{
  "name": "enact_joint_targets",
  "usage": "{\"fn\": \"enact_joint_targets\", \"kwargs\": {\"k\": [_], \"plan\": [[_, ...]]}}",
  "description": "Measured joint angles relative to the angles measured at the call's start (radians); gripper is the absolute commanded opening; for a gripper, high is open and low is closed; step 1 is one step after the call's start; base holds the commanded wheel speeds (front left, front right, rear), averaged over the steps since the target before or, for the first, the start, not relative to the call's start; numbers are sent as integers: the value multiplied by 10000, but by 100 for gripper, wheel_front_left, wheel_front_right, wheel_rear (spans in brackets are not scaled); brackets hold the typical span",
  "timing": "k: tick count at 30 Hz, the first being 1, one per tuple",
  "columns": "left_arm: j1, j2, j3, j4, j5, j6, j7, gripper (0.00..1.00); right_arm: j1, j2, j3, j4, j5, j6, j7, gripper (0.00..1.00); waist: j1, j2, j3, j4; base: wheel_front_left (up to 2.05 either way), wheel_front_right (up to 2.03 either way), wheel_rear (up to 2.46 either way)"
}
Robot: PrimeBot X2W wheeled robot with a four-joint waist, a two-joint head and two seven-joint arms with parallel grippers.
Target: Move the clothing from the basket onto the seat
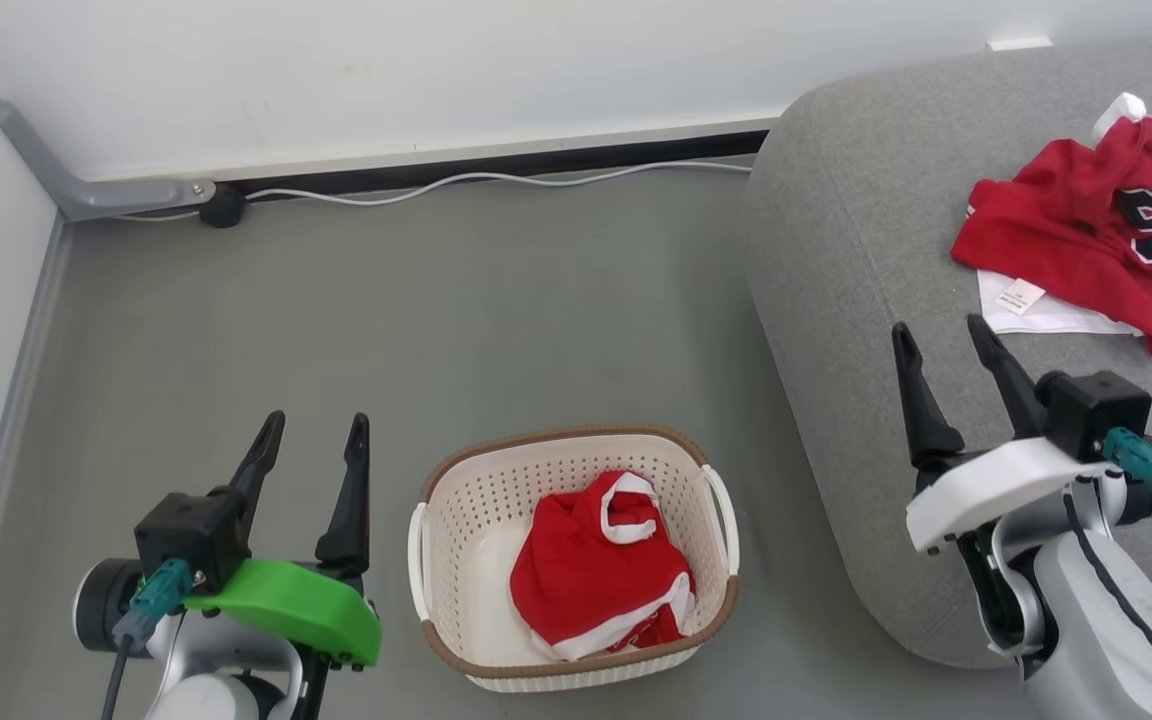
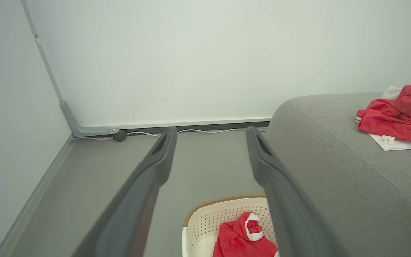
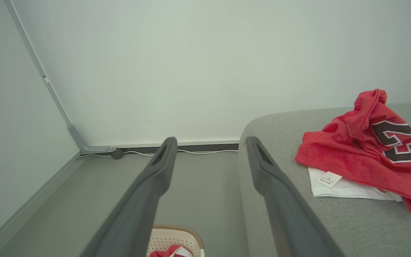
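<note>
A cream perforated basket (image 1: 456, 530) with a brown rim stands on the floor and holds a crumpled red garment with white trim (image 1: 591, 570). On the grey seat (image 1: 856, 250) at the right lies a red jersey printed 23 (image 1: 1066, 235) over a white piece. My left gripper (image 1: 316, 435) hovers open and empty to the left of the basket. Over the seat's front edge, short of the jersey, my right gripper (image 1: 941, 340) is open and empty. The left wrist view shows the basket (image 2: 205, 221) and its garment (image 2: 239, 239) below the fingers; the right wrist view shows the jersey (image 3: 362, 150).
A white cable (image 1: 476, 180) runs along the dark baseboard under the back wall. A grey conduit (image 1: 86, 185) bends down into the left corner. Grey floor (image 1: 386, 330) lies between basket, walls and seat.
</note>
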Motion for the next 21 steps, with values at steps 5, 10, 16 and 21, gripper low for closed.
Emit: {"fn": "enact_joint_targets", "kwargs": {"k": [5,10,16,21], "plan": [[268,2,104,-67,2,0,31,100,559,-2,-63,-454,0,-171,224,100,0,0,-69,42,0,0,0],[444,-4,209,-144,4,2,31,100,1042,-69,-240,-928,0,-336,414,100,0,0,-96,63,0,0,0],[523,-19,274,-197,4,27,44,100,1321,-86,-263,-1344,-6,-359,548,100,0,0,-98,64,0,0,0],[571,-48,282,-245,12,27,123,100,1512,-90,-314,-1714,-36,-424,721,100,0,0,-78,71,0,0,0]]}}
